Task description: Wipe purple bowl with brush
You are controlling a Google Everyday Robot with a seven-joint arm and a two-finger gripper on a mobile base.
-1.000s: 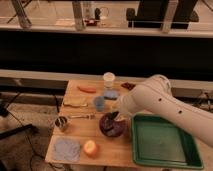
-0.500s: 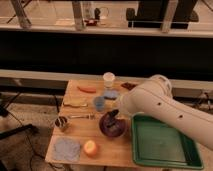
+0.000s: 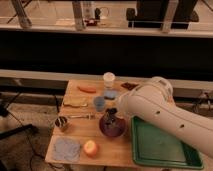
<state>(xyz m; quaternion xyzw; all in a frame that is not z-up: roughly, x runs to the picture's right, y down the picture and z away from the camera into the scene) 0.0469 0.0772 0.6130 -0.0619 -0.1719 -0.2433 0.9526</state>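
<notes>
The purple bowl point(image 3: 112, 128) stands on the wooden table point(image 3: 80, 131), near its front middle. My gripper point(image 3: 111, 115) hangs from the big white arm point(image 3: 160, 112), which reaches in from the right. It points down into the bowl from well above its rim. A small dark shape at its tip, over the bowl, looks like the brush point(image 3: 112, 121). I cannot separate the brush from the dark gripper.
A green tray point(image 3: 165, 146) lies right of the bowl under the arm. A blue cup point(image 3: 99, 103), a white cup point(image 3: 108, 79), a slim metal utensil point(image 3: 82, 116), a metal cup point(image 3: 61, 123), a blue cloth point(image 3: 67, 148) and an orange fruit point(image 3: 90, 147) stand around the bowl.
The gripper has shifted slightly over the bowl, a little up. The bowl and the other things have stayed put.
</notes>
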